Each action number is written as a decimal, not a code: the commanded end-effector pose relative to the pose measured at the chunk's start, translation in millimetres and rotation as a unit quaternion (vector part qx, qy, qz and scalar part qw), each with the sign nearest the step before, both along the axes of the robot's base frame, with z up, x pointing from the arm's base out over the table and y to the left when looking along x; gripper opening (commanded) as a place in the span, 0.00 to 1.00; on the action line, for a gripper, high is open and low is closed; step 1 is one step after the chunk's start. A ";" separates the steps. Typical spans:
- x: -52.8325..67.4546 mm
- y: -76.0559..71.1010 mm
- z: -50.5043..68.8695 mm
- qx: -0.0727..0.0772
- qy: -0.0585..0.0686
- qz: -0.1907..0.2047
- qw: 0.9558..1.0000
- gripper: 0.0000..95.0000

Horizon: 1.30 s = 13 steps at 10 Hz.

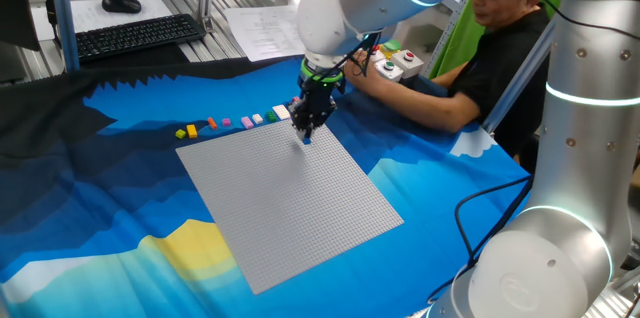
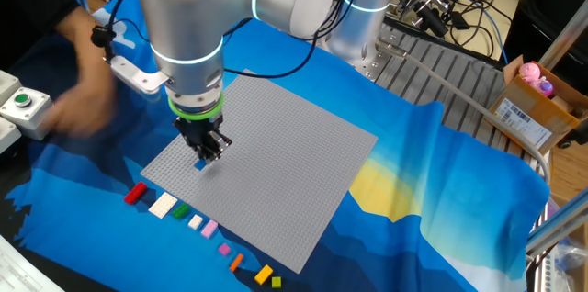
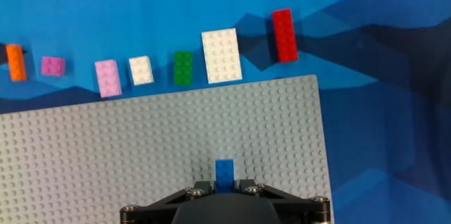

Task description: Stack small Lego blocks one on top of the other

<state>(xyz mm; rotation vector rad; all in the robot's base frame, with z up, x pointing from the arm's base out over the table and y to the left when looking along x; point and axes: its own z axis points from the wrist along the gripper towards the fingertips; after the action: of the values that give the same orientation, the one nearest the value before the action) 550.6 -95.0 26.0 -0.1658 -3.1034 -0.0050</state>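
Gripper (image 3: 225,190) is low over the grey baseplate (image 3: 106,146), near its block-side edge, fingers pinched narrow on a small blue block (image 3: 225,171) that sits between the tips; can't tell if the block's seated on the studs. Same pose in one fixed view, gripper (image 1: 306,130) at the plate's (image 1: 290,198) far edge, and in the other fixed view, gripper (image 2: 206,148) down by the plate (image 2: 285,163) with a speck of blue under it. Just off that plate edge, on the blue cloth (image 3: 106,13), runs a row of loose blocks, none touching: red (image 3: 283,35) past the plate corner, then big white (image 3: 221,56), green (image 3: 182,67), small white (image 3: 141,70), pale pink (image 3: 107,78), magenta (image 3: 53,65), orange (image 3: 15,63). The other fixed view adds a yellow block (image 2: 265,275), then a small lime-green one ending the row. Nothing sits between the gripper and the row. Beyond the plate, a man in a black shirt (image 1: 490,58) sits at the table edge with his hand at a button box (image 1: 392,63); farther off, a black keyboard (image 1: 140,34) and mouse (image 1: 121,3). No readable writing anywhere.
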 end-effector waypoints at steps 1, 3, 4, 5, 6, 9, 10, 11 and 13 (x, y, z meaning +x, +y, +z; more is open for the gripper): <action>-9.2 -2.6 -0.2 -0.002 -0.006 0.001 1.000 0.00; -10.5 -2.0 1.2 -0.004 -0.009 -0.002 1.000 0.00; -10.5 -2.0 1.2 -0.003 -0.008 -0.015 1.000 0.00; -10.5 -2.0 1.2 -0.004 -0.013 -0.031 0.999 0.00; -10.5 -2.0 1.2 -0.001 -0.006 -0.037 0.999 0.00; -10.5 -2.0 1.2 -0.001 0.020 0.008 1.000 0.00; -10.5 -2.0 1.2 -0.003 0.022 0.024 0.999 0.00; -10.5 -2.0 1.2 -0.001 0.030 0.033 0.999 0.00; -10.5 -2.0 1.2 -0.004 0.029 0.035 0.999 0.00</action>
<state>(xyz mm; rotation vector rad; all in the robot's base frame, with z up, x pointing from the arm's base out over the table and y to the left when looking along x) 541.8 -96.9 27.2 -0.1219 -3.0250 -0.0072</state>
